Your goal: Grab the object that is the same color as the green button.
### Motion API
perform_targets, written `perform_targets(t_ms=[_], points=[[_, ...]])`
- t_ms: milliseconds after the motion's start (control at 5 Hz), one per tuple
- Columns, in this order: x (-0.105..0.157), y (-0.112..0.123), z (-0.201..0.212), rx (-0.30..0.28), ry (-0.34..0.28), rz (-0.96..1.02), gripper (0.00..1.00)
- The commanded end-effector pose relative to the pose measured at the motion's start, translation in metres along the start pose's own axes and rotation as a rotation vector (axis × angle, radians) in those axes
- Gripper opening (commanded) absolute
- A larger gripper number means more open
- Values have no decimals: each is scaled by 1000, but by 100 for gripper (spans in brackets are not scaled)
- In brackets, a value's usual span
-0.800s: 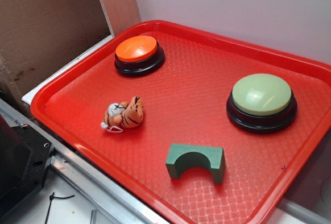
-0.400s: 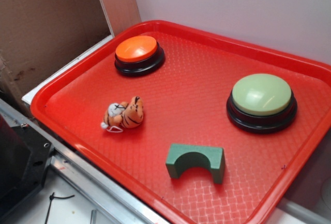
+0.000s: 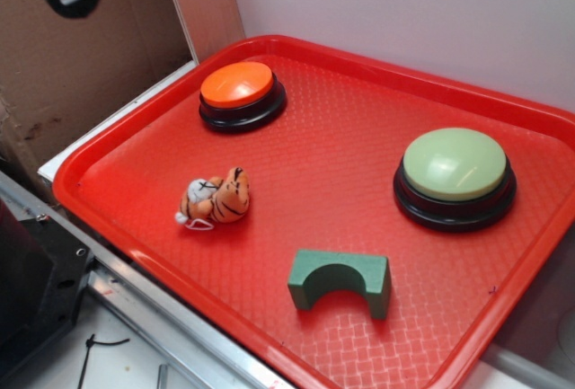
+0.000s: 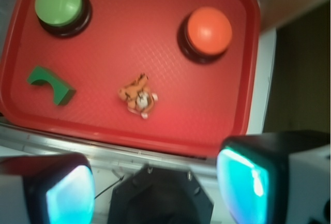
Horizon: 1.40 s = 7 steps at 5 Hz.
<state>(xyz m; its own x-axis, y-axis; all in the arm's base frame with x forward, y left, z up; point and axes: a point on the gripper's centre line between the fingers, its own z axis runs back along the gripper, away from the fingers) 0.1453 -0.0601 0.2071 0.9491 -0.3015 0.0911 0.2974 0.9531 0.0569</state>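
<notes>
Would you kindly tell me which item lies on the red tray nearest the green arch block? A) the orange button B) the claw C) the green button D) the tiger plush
C: the green button lies closest to the green arch block, slightly nearer than the tiger plush.

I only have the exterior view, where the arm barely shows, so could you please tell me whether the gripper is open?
Observer: Yes. The wrist view shows the gripper open, pads wide apart with nothing between them.
Operator: Thank you. Is it lined up with the green block?
Observer: No. In the wrist view the block sits far to the left of the frame, and the tiger plush is nearer the centre.
</notes>
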Motion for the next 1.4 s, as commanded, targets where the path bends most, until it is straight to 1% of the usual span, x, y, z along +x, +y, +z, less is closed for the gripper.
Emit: perform_targets(t_ms=[0, 200, 400, 600, 800, 1000, 1200], points=[[51, -56, -53, -36, -152, -437, 100], [60, -81, -78, -113, -224, -602, 100], [61, -112, -106, -179, -209, -761, 100], [55, -134, -128, -197, -154, -815, 100], [50, -144, -140, -203, -119, -825, 100], [54, -146, -165, -123, -31, -772, 100], [58, -143, -176, -100, 9, -730, 100]])
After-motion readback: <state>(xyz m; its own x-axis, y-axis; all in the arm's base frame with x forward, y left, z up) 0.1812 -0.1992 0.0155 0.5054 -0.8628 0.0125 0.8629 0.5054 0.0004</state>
